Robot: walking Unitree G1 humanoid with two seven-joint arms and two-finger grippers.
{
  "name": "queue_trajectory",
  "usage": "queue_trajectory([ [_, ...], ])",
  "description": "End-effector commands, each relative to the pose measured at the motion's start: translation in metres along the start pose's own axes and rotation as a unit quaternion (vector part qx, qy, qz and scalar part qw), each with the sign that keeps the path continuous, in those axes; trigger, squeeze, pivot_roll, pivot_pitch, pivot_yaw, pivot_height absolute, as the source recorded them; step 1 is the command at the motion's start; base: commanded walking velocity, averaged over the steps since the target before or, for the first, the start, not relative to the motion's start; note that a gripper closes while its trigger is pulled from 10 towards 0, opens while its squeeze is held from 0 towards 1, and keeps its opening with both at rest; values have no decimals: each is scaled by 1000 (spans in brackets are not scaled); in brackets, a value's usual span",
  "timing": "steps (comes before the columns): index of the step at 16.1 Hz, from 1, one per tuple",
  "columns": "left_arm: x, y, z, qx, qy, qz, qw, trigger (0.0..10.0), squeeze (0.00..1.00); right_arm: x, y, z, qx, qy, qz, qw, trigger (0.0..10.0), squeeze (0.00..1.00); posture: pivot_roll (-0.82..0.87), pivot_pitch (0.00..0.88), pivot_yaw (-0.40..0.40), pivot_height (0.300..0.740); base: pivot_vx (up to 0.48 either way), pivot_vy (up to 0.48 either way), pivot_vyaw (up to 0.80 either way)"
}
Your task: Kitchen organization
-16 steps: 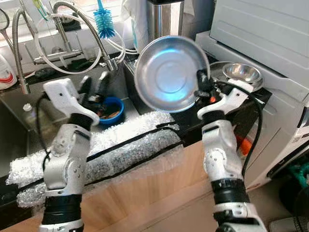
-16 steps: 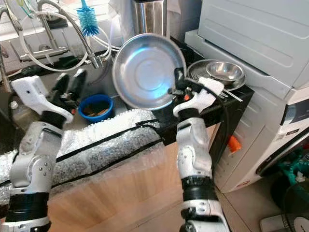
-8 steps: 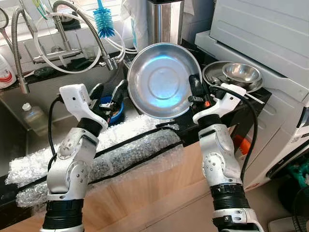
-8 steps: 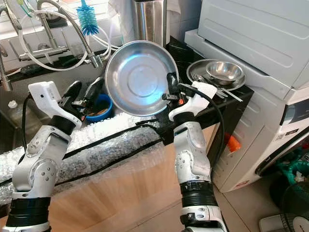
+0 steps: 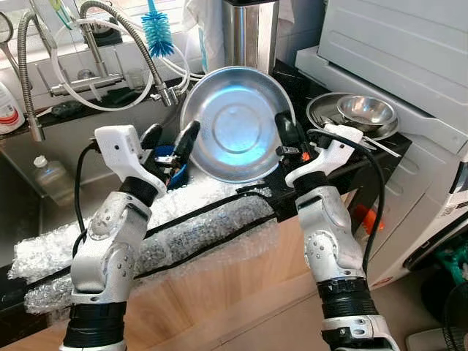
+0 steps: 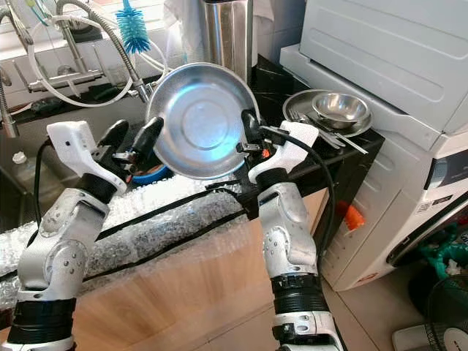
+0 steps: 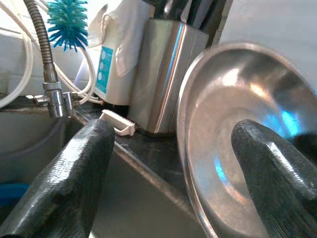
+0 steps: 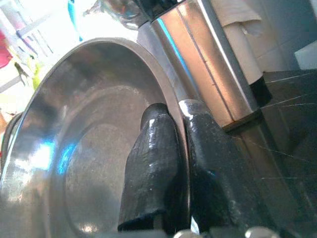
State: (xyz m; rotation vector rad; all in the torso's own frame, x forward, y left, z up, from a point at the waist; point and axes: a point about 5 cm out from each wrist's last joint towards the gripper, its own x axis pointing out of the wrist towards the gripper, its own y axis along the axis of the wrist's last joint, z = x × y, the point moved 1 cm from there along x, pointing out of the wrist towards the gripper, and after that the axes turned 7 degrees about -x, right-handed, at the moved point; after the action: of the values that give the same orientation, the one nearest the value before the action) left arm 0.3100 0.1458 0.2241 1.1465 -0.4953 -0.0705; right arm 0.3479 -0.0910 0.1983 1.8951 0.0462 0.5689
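A round steel plate [image 5: 238,135] is held up on edge above the sink's right end, its hollow side facing me. My right gripper [image 5: 285,139] is shut on its right rim, one finger [image 8: 153,163] inside the plate [image 8: 74,148] and one behind. My left gripper [image 5: 170,142] is open at the plate's left rim. In the left wrist view the rim of the plate [image 7: 218,139] stands between the two spread fingers [image 7: 74,173], with no visible touch.
A blue bowl [image 5: 162,155] and a bottle [image 5: 51,175] lie in the sink. Faucet hoses [image 5: 117,36], a blue brush [image 5: 156,33] and a steel canister [image 5: 251,33] stand behind. Stacked steel bowls [image 5: 365,111] sit on the black counter. Bubble wrap [image 5: 205,216] covers the front edge.
My right gripper has carried the plate leftward and a little lower, over the sink. My left gripper has moved right to the plate's left rim.
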Motion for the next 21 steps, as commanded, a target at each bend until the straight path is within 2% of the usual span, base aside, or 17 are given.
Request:
queue_trajectory([
  [1, -1, 1, 0, 28, 3, 1, 1000, 10000, 0, 1, 6, -10, 3, 25, 11, 1000, 10000, 0, -53, 0, 45, 740, 0, 0, 0],
  [5, -2, -3, -2, 39, 11, -2, 999, 10000, 0, 1, 6, -13, 3, 33, 7, 999, 10000, 0, -58, 0, 47, 740, 0, 0, 0],
  [6, -2, -3, -3, 40, 12, -2, 999, 8824, 0, 1, 6, -13, 2, 33, 6, 999, 10000, 0, -57, 0, 47, 740, 0, 0, 0],
  [7, -2, -4, -3, 41, 12, -2, 999, 902, 0, 1, 6, -13, 2, 33, 6, 999, 10000, 0, -58, 0, 47, 740, 0, 0, 0],
  [8, -2, -4, -2, 40, 10, -4, 999, 0, 0, 1, 6, -13, 3, 34, 6, 999, 10000, 0, -57, 0, 48, 740, 0, 0, 0],
  [12, -3, -10, 0, 33, -1, -18, 999, 0, 0, 1, 6, -15, 5, 40, 6, 999, 10000, 0, -57, 0, 49, 740, 0, 0, 0],
  [13, -3, -10, 1, 32, -3, -20, 999, 2471, 0, 1, 6, -15, 5, 41, 5, 999, 10000, 0, -54, 0, 46, 740, 0, 0, 0],
  [14, -3, -11, 1, 31, -5, -26, 999, 10000, 0, 1, 5, -16, 5, 42, 4, 999, 10000, 0, -54, 0, 46, 740, 0, 0, 0],
  [16, -3, -11, 1, 30, -4, -26, 999, 10000, 0, 1, 5, -17, 5, 47, 2, 999, 10000, 0, -52, 0, 46, 740, 0, 0, 0],
  [17, -3, -10, 0, 28, -3, -24, 999, 5961, 0, 1, 5, -17, 5, 48, 2, 999, 10000, 0, -51, 0, 47, 740, 0, 0, 0],
  [18, -2, -10, 0, 28, -2, -22, 999, 2471, 0, 2, 5, -17, 5, 48, 3, 999, 10000, 0, -51, 0, 47, 740, 0, 0, 0],
  [19, -2, -9, -1, 28, -1, -20, 999, 0, 0, 2, 5, -18, 5, 48, 3, 999, 10000, 0, -51, 0, 47, 740, 0, 0, 0],
  [21, -2, -8, -1, 25, 1, -17, 1000, 0, 0, 2, 5, -18, 4, 49, 3, 999, 10000, 0, -51, 0, 47, 740, 0, 0, 0],
])
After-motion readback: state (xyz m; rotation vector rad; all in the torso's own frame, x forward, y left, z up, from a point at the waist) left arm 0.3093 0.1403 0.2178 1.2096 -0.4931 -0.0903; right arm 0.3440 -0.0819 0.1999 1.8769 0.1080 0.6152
